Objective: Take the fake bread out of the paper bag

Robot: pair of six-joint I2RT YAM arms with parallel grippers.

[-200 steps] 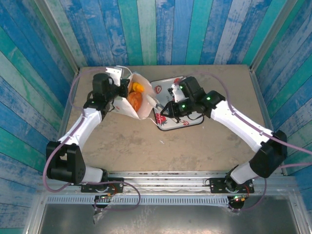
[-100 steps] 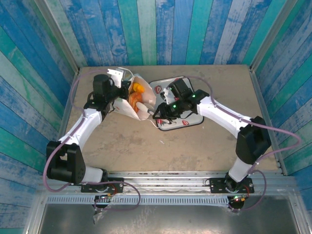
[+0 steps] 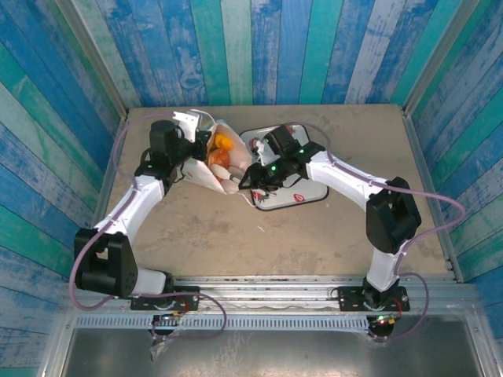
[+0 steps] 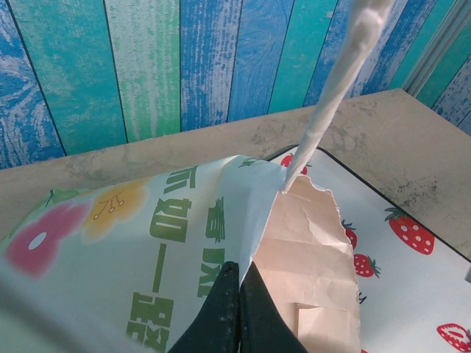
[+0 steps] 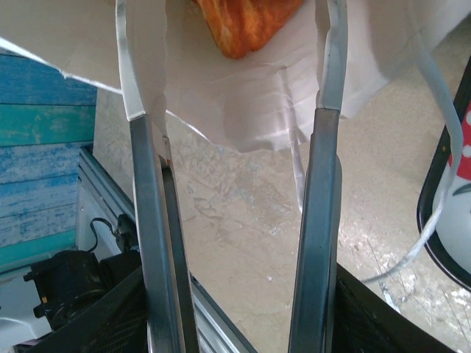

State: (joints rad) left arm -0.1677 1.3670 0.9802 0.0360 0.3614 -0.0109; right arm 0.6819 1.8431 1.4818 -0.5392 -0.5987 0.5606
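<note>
The white paper bag lies tilted at the back left of the table, its mouth facing the right arm. Inside it I see a golden-brown pastry and an orange one. My left gripper is shut on the bag's rim, pinching the paper between its fingertips. My right gripper is about half open, holding metal tongs. The tongs' two arms are spread and reach into the bag mouth, either side of a golden-brown pastry, not touching it.
A white strawberry-print tray with a dark rim lies right of the bag, under the right arm. The bag's white loop handle hangs taut upward. Blue-green plank walls enclose the table on three sides.
The right arm has swung left from over the tray, carrying the tongs' tips into the bag mouth. The left gripper keeps hold of the bag's rim.
</note>
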